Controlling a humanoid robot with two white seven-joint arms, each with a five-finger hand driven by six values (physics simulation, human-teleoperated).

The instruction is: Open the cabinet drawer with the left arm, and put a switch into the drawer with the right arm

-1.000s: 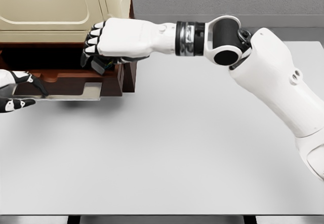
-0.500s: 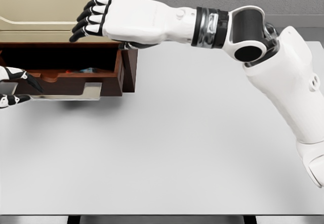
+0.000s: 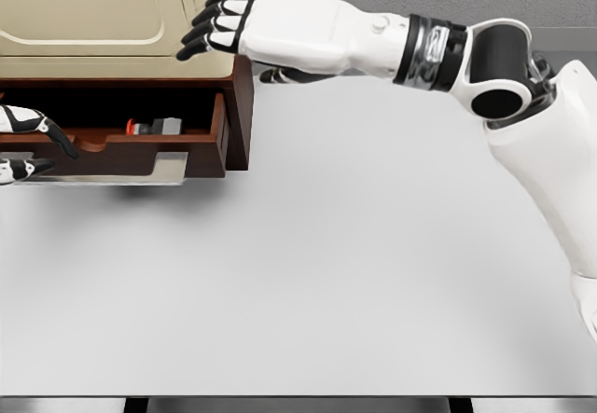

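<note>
**Head view: switch down in the open drawer, right hand empty above**

Head view, fingers first. Right fingers [image 3: 213, 23] spread and loosely extended, clamped on nothing, hanging in front of the cream cabinet [image 3: 103, 12] face, above the drawer's right end. Behind them the right hand [image 3: 280, 26], then a banded wrist and the white forearm running back to the picture's right. Left fingers [image 3: 42, 133] at the far left edge, slightly apart, just beside the metal handle plate [image 3: 140, 172] on the drawer front; whether touching it or gripping it, cannot tell. Most of the left hand [image 3: 20, 147] cut off by the frame.

Switch [image 3: 155, 127] lying inside the brown drawer [image 3: 140, 152], toward its right half, small, dark and grey with a red end, apart from both hands. Drawer pulled out over the white table [image 3: 354, 273].

By the look of things, placing step done, release complete. Next move, as a judgement: draw the right arm clear, up and away to the right, avoiding the cabinet's corner. Nothing in the task about shutting the drawer.
</note>
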